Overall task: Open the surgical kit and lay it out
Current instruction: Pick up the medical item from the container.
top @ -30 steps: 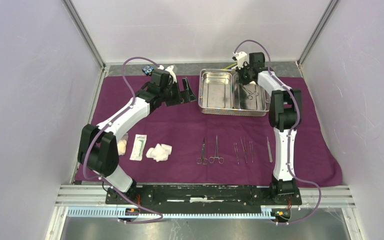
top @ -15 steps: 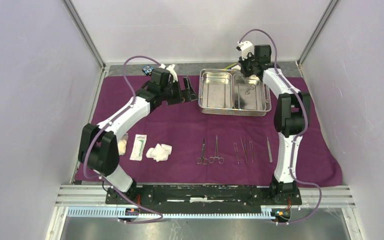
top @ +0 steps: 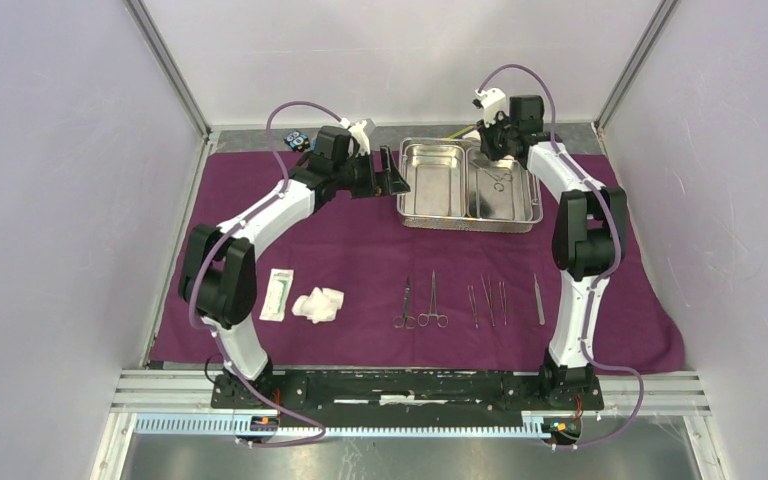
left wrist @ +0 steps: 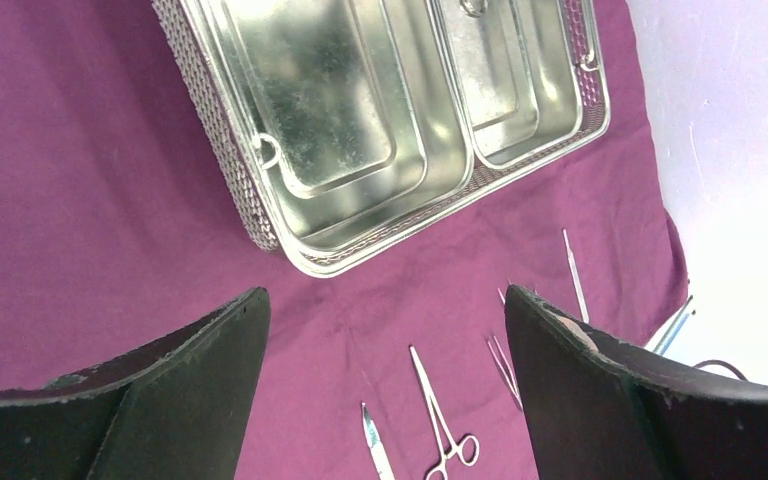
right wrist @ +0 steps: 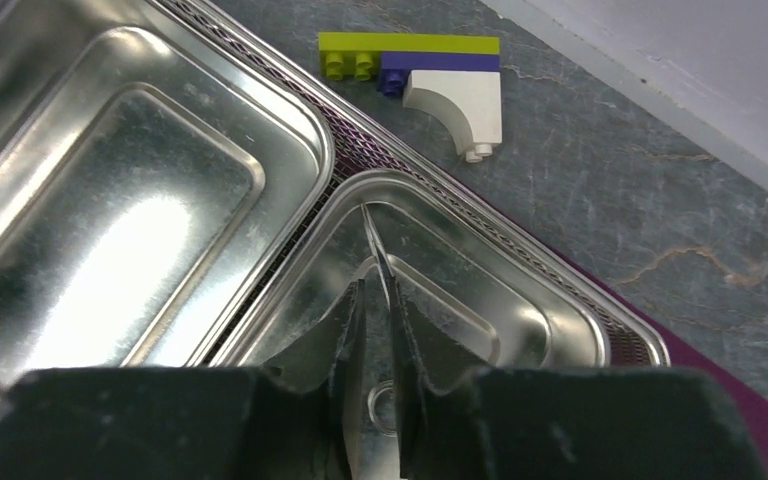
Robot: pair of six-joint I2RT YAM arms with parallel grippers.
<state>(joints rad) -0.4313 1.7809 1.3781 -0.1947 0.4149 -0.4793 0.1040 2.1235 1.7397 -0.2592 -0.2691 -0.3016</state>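
Purple cloth wrap spread flat over worktop. Along its near edge, left to right: flat white packet, gauze wad, ring-handled clamps, three slim tools, lone tweezers. At cloth's far edge, right of middle: steel tray. Left gripper wide open, holding nothing, just beside tray's left end. Right gripper over right compartment's far corner, nearly closed, slim steel clamp in the slit between fingers; gripped or loose, cannot tell. Yellow-purple-white block on bare worktop just past tray's far rim.
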